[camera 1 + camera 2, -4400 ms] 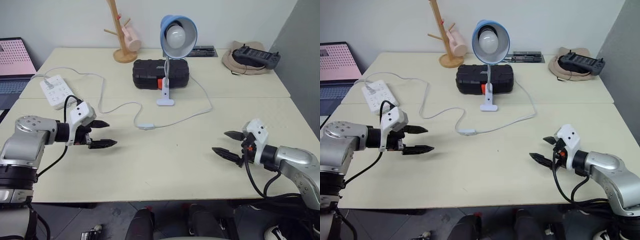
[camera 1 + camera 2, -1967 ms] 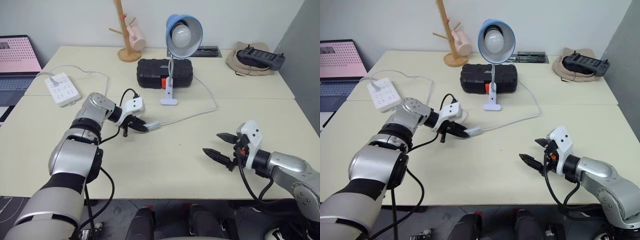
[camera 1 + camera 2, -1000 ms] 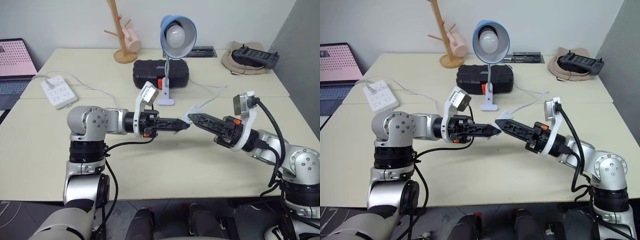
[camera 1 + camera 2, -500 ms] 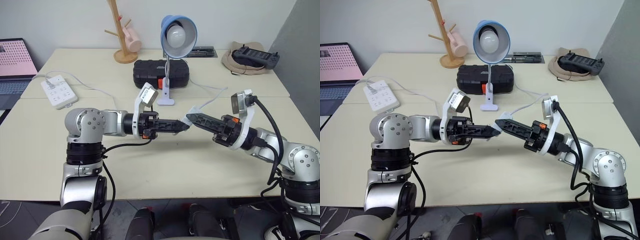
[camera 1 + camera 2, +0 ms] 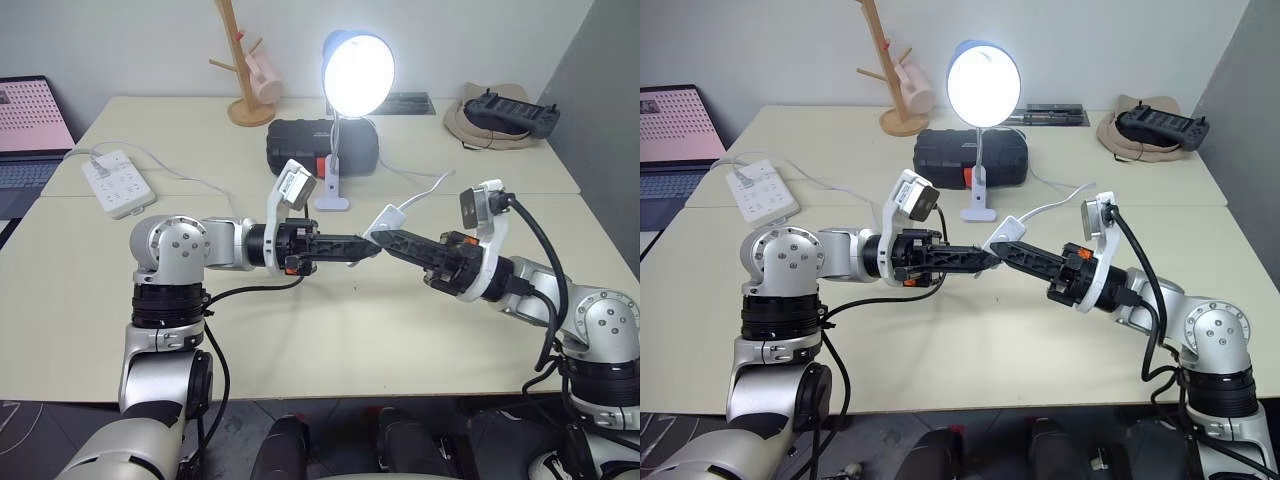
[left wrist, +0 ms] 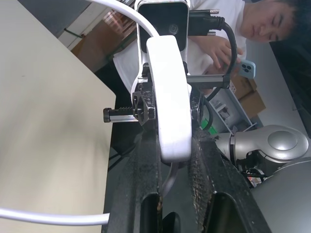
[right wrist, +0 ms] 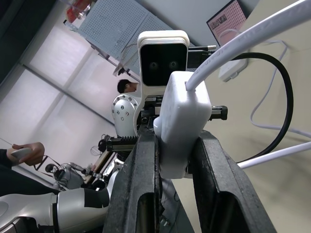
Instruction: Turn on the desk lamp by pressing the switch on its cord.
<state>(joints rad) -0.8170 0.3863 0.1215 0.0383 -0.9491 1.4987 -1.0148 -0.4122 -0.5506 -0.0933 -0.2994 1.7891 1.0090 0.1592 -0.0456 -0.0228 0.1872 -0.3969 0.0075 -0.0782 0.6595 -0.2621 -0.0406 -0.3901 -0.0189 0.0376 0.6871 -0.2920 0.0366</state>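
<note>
Desk lamp (image 5: 358, 68) newly lit, switch (image 7: 182, 124) pinched close-up

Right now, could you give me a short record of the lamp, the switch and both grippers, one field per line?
desk lamp: lit, bulb glowing, standing upright on the table
switch: lifted off the table, pinched from both sides
cord: runs from the switch back toward the lamp
left gripper: shut on the switch
right gripper: shut on the switch
power strip: on the table, left side
</note>
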